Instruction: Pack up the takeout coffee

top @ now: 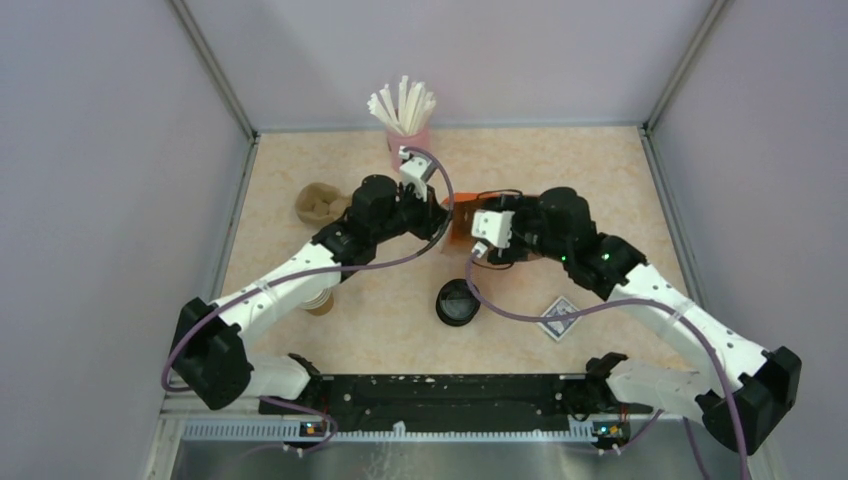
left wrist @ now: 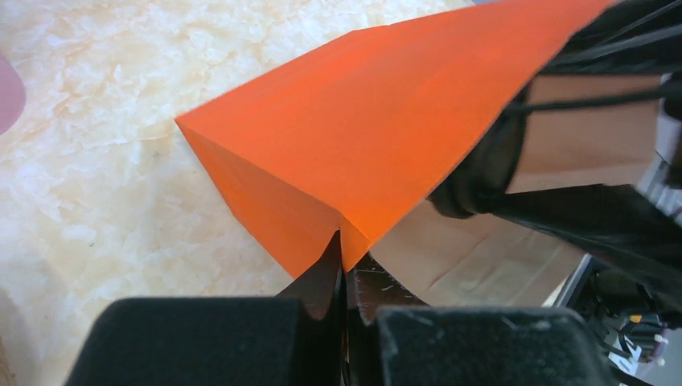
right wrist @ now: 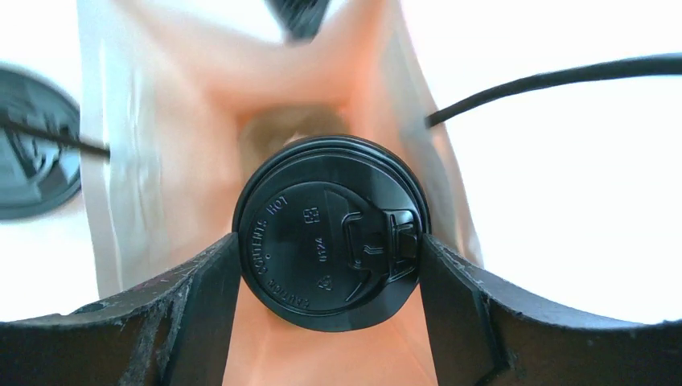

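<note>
Orange paper bag [left wrist: 362,121] stands on the desk [top: 580,170], an edge of it pinched between the closed fingers of the left hand [left wrist: 344,265]. At the bag's open mouth the right hand [right wrist: 331,269] holds the takeout coffee [right wrist: 331,241], fingers spread wide on either side of its black sip lid; how far in it sits cannot be told. Nearer the arm bases than the bag lies a loose flat black lid [top: 457,302], and beyond the bag stands a pink cup of white straws [top: 405,120].

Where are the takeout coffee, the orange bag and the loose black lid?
takeout coffee [right wrist: 322,241]: right wrist view, centre of its sip lid.
orange bag [left wrist: 362,137]: left wrist view, its flat orange side.
loose black lid [top: 458,302]: top view, its middle.
</note>
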